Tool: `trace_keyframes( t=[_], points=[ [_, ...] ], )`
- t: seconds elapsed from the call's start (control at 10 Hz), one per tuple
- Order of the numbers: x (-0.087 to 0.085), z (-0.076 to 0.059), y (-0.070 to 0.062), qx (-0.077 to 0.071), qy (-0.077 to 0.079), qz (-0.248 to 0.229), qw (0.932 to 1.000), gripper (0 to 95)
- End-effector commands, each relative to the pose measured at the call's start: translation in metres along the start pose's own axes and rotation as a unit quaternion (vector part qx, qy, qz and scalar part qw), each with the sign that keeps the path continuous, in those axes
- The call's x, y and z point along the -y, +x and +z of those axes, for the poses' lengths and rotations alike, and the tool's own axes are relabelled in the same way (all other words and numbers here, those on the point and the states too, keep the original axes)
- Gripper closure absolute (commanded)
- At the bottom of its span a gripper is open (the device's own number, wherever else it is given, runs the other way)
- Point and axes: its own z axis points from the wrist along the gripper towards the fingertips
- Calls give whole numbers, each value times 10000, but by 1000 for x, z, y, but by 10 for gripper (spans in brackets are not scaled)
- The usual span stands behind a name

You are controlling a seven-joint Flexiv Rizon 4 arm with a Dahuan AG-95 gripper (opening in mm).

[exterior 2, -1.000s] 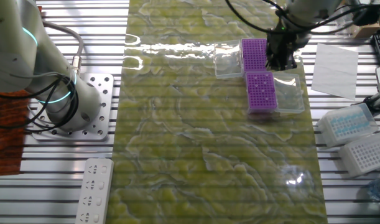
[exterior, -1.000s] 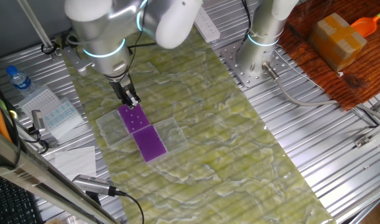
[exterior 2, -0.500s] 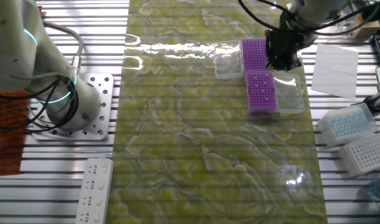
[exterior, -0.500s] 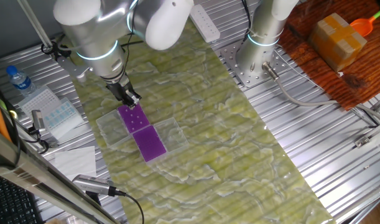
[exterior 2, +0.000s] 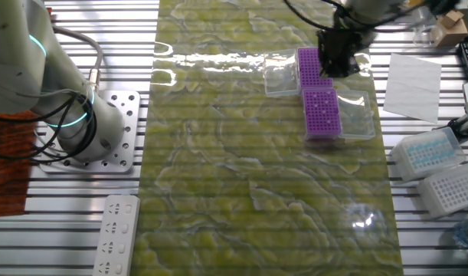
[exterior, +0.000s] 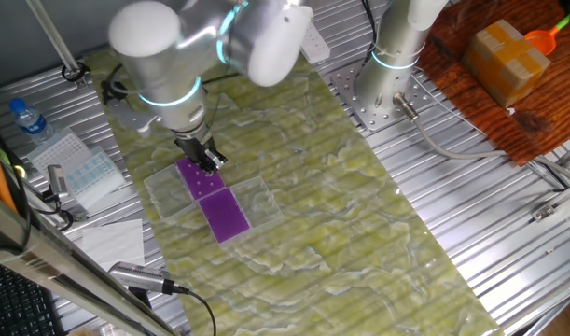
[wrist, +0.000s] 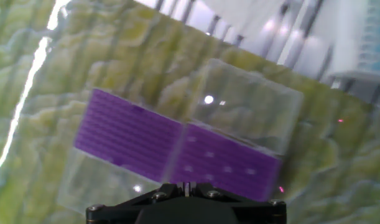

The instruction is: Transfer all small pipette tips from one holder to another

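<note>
Hand view blurred, gripper point(wrist: 186, 186) fingertips pressed together, small pipette tips point(wrist: 219, 160) faint pale dots, purple plate point(wrist: 227, 162).

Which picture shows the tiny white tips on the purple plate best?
The hand view: the small pipette tips show as pale dots on the nearer purple plate. One fixed view shows them smaller. In the other fixed view I cannot pick them out from the plate's holes.

A handful of small pipette tips point(wrist: 227, 169) show as pale dots, seated upright in one purple holder point(wrist: 230, 163); the second purple holder point(wrist: 127, 134), butted against it, looks bare.
</note>
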Motion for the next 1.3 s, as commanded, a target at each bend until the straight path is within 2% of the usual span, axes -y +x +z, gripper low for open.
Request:
trace_keyframes(
  t=[0.1, 0.3, 0.4, 1.3],
  points=[
    [-4, 7, -2, 81, 61, 339, 9994, 950],
    [-4, 12, -3, 112, 69, 340, 9993, 950],
    [-6, 21, -4, 147, 83, 325, 9993, 950],
    [-14, 42, -2, 237, 102, 335, 9991, 950]
  ],
)
